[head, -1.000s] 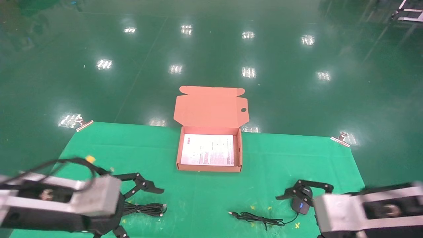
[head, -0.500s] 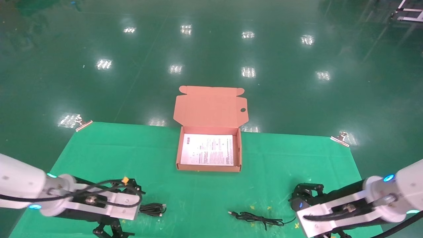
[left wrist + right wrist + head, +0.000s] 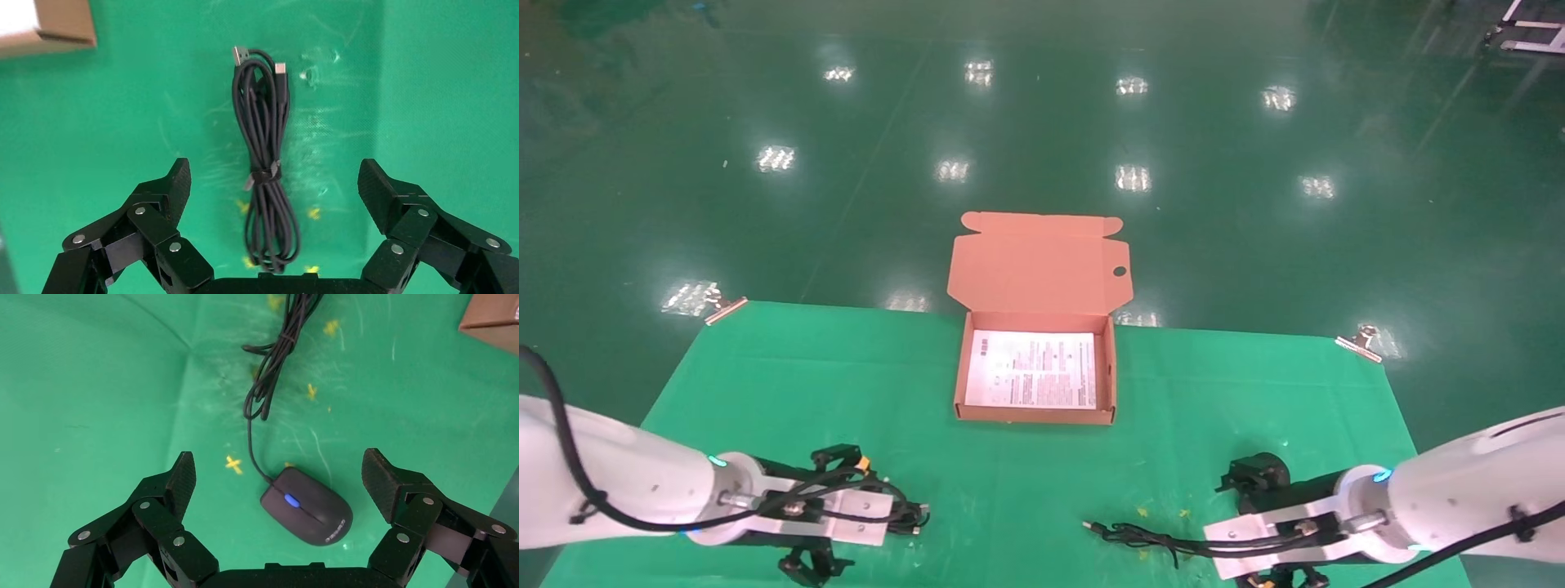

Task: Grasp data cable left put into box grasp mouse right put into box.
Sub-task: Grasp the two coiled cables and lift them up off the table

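Note:
The data cable (image 3: pixel 264 165), a black bundle tied at its middle, lies on the green cloth. My left gripper (image 3: pixel 273 177) hangs over it, open, one finger on each side of the bundle and clear of it. In the head view only the cable's plug end (image 3: pixel 917 516) shows past the left wrist. The black mouse (image 3: pixel 309 506) with its blue wheel mark rests on the cloth between the open fingers of my right gripper (image 3: pixel 278 467), untouched. Its cord (image 3: pixel 1148 539) trails left. The box (image 3: pixel 1034 416) stands open at the table's far middle, lid (image 3: pixel 1039 265) tipped back.
A printed sheet (image 3: pixel 1032 380) covers the box floor. Metal clips (image 3: pixel 725 309) (image 3: pixel 1361 343) pin the green cloth (image 3: pixel 846 384) at the far corners, with glossy green floor beyond. Small yellow marks (image 3: pixel 234 464) dot the cloth near the mouse and the cable.
Both arms have swung round and come down, so each gripper now points down over its object. Both stay open; the cable, mouse and box have not moved.

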`<action>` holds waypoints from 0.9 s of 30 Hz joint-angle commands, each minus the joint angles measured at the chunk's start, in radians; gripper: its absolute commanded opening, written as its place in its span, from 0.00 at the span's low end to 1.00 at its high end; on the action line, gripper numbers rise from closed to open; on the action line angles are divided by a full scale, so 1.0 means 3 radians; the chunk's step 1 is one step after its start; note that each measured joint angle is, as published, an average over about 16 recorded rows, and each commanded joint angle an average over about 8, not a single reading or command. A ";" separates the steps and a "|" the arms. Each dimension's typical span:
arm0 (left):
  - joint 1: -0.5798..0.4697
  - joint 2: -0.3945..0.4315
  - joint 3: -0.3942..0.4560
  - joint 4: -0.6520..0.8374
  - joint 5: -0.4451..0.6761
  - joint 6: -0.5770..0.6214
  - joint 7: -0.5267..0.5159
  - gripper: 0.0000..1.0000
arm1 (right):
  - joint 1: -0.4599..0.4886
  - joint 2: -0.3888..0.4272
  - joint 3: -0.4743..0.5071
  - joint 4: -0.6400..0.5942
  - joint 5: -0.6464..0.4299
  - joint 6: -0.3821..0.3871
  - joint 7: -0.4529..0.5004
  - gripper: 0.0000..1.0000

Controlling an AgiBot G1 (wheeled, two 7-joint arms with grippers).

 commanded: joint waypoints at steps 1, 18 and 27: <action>0.0038 0.0047 0.0017 0.0049 0.0082 -0.0053 -0.0079 1.00 | -0.0055 -0.0044 -0.0019 -0.0013 -0.0092 0.0083 0.0069 1.00; -0.0202 0.0510 -0.0104 0.1598 -0.0190 -0.0254 0.0086 1.00 | -0.0119 -0.0563 -0.0032 -0.1021 -0.0096 0.0459 -0.0014 1.00; -0.0254 0.0569 -0.0154 0.1975 -0.0245 -0.0396 0.0198 0.06 | -0.0084 -0.0724 -0.0033 -0.1375 -0.0090 0.0565 -0.0093 0.00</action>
